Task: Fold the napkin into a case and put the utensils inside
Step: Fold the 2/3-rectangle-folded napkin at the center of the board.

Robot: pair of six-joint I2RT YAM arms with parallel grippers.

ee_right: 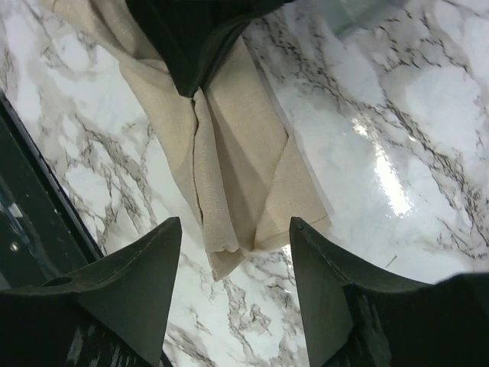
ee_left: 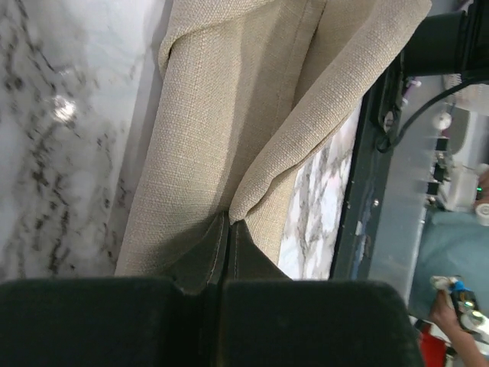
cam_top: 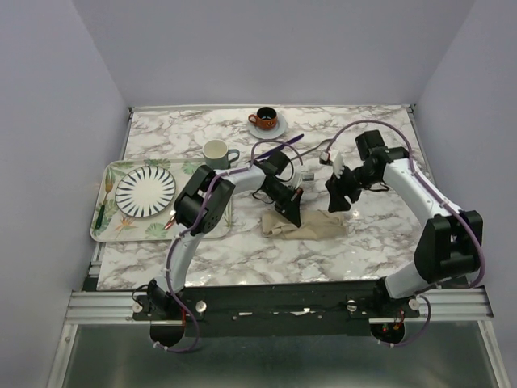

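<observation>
The beige napkin (cam_top: 305, 224) lies folded into a long narrow strip on the marble table. My left gripper (cam_top: 289, 212) is shut on a fold near its middle; the left wrist view shows the jaws pinched on the cloth (ee_left: 252, 115). My right gripper (cam_top: 340, 199) is open and empty well above the strip's right end (ee_right: 229, 176). The slim purple knife (cam_top: 284, 142) lies behind the left arm. I cannot make out the fork clearly.
A leaf-printed tray (cam_top: 109, 230) at the left holds a striped plate (cam_top: 145, 191) and a copper knife (cam_top: 171, 220). A green mug (cam_top: 216, 152) and an orange cup on a saucer (cam_top: 265, 120) stand behind. The table's front rail (cam_top: 275, 297) is near.
</observation>
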